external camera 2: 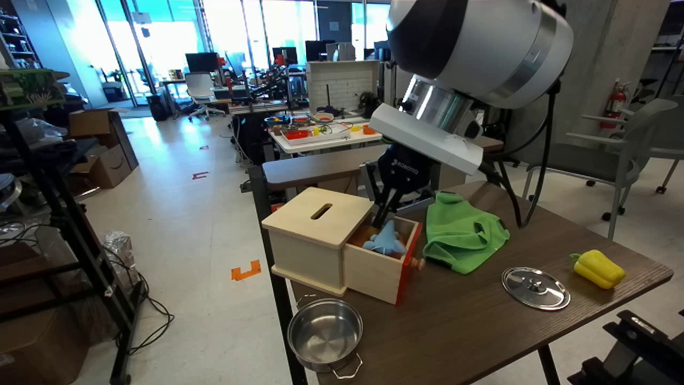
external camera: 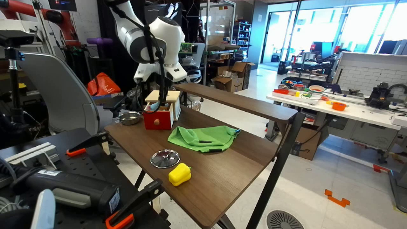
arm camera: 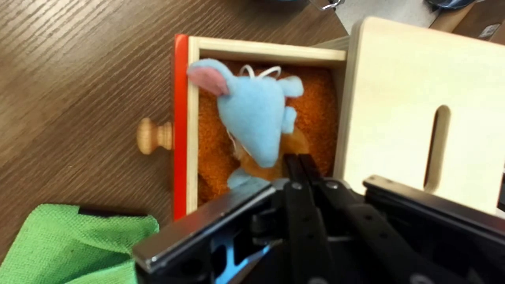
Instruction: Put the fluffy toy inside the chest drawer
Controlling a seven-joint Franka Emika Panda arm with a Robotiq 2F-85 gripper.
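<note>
"Fluffy toy [arm camera: 252,110]: how many do you count?"

"One, pale blue, with one pink-lined ear plain to see. A further blue patch [arm camera: 242,177] sits at six o'clock of it in the wrist view, partly covered; I can't tell whether it belongs to the same toy."

"Where is it?"

"Inside the chest drawer [external camera 2: 372,275]. There's one drawer, standing out from one wooden chest [external camera 2: 307,256], with one knob [arm camera: 154,136] at nine o'clock in the wrist view."

"And the gripper [arm camera: 298,156]?"

"One, set narrow: its fingers stand side by side, tips meeting. In the wrist view the toy lies between ten and eleven o'clock from those tips, its snout just beside them. Whether they touch, I can't tell."

"What else is on the table [external camera 2: 427,331]?"

"One of each. Make the drawer the middle of the clock in an exterior view: a green cloth [external camera 2: 465,235] between two and three, a lid [external camera 2: 536,289] near three, a yellow pepper [external camera 2: 598,268] also at three but farther out, and a two-handled pot [external camera 2: 325,337] at seven, by the edge."
</note>
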